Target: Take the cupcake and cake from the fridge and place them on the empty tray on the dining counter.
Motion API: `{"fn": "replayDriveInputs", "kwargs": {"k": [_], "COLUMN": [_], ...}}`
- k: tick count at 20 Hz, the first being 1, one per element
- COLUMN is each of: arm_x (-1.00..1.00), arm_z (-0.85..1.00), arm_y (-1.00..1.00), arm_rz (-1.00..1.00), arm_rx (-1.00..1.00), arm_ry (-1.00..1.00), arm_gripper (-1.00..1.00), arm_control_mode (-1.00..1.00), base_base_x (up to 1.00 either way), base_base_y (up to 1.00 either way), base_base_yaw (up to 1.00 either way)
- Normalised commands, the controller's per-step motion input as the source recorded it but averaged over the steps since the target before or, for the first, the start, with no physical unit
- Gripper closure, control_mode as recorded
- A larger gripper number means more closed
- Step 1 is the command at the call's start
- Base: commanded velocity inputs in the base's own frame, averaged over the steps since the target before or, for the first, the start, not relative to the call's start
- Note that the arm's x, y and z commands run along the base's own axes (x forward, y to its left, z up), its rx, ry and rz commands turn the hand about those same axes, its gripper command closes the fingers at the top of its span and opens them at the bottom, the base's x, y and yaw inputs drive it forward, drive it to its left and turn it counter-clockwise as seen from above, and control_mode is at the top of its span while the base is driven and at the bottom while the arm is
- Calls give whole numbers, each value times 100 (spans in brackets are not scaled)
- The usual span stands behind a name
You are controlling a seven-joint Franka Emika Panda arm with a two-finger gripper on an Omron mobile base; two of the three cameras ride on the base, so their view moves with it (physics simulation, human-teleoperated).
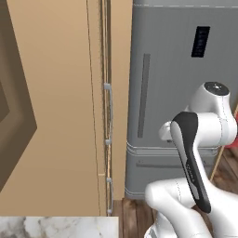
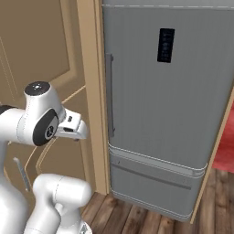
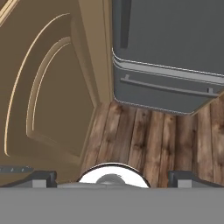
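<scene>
Two closed doors on the tall grey fridge point(image 2: 169, 105) face you, operator: the big upper door with its long vertical bar handle point(image 2: 109, 96) and a small dark display panel point(image 2: 166, 45) near the top, and the lower drawer front below it with a horizontal bar. Everything on it is shut, so you can't see any shelves or food from here. In the left base view that same fridge sits right of centre, with the tan wooden cabinet panel point(image 1: 60, 107) to its left and a strip of marble counter point(image 1: 58, 227) at the bottom left corner. The white arm point(image 1: 195, 153) is folded up in front of you, elbow high, well apart from the fridge door. The gripper point(image 3: 112, 178) looks down along the dark wooden plank floor point(image 3: 157, 144), its two dark fingertips point(image 3: 41, 178) spread wide at the bottom corners of the hand view, jaws fully apart with nothing between them. In the hand view the fridge's lower drawer fills the top right and the carved tan cabinet door point(image 3: 48, 87) is on the left. A red patch point(image 2: 225, 146) shows past the fridge's right side.
</scene>
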Motion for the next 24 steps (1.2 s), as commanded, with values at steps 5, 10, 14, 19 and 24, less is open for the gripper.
{"fn": "replayDriveInputs", "kwargs": {"k": [5, 10, 14, 19, 24], "arm_x": [41, 71, 65, 57, 38], "arm_z": [0, 0, -3, 1, 12], "arm_y": [-3, -2, 0, -6, -14], "arm_rz": [-1, 0, 0, 0, 0], "arm_rx": [0, 0, 0, 0, 0], "arm_ry": [-16, -26, -25, 0, 0], "arm_gripper": [-100, -100, -100, -100, -100], "arm_control_mode": [-100, -100, -100, -100, -100], "base_base_x": [0, 0, 0, 0, 0], "base_base_y": [0, 0, 0, 0, 0], "base_base_yaw": [0, 0, 0, 0, 0]}}
